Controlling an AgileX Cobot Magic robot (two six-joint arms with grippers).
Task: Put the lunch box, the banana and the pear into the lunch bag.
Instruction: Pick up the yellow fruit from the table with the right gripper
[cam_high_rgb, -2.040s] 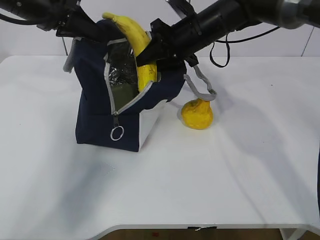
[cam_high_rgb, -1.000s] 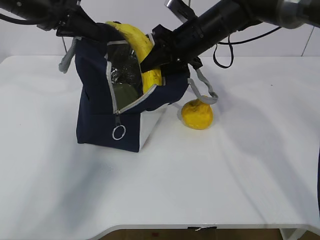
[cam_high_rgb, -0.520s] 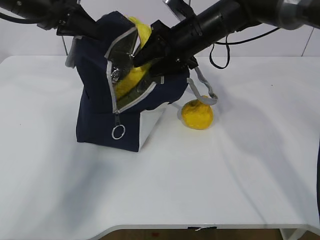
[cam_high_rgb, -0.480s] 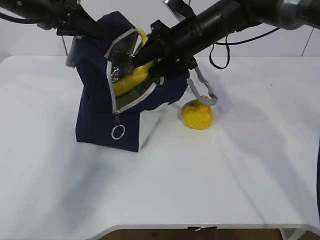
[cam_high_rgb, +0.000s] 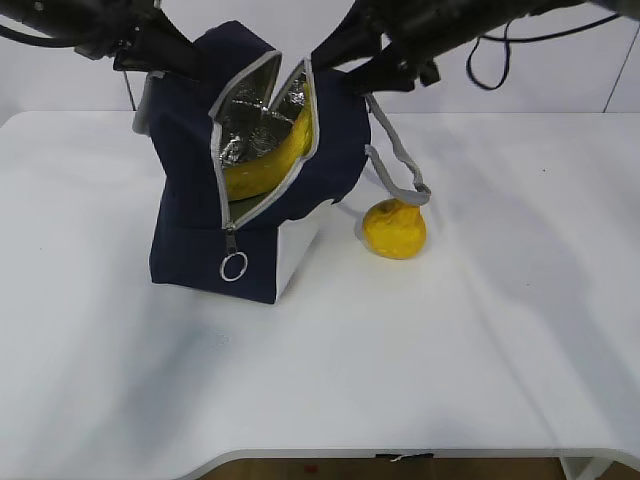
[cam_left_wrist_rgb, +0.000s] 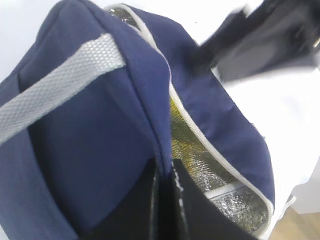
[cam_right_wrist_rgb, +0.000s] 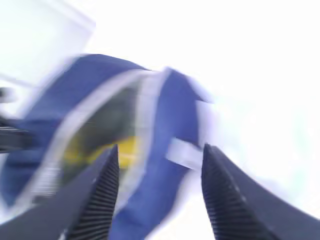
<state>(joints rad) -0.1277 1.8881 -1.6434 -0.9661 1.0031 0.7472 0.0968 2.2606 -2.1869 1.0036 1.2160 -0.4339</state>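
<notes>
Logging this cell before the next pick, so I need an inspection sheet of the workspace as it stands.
Surface: white table, bare in front.
Job's things: lunch bag upright, unzipped; banana inside against the foil lining; pear on the table right of the bag; lunch box not visible.
Clutter: nothing seen.
Grippers: left pincer shut on the lunch bag's edge; right pincer open, empty, above the bag.
Cables: black cable hanging from the right arm.
Surroundings: white wall behind.

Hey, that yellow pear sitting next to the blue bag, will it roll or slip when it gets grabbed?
The pear looks squat and lumpy, so it will probably wobble rather than roll far. Its rounded skin may slip between narrow claw tips. The bag's grey strap hangs over it and might snag.
</notes>
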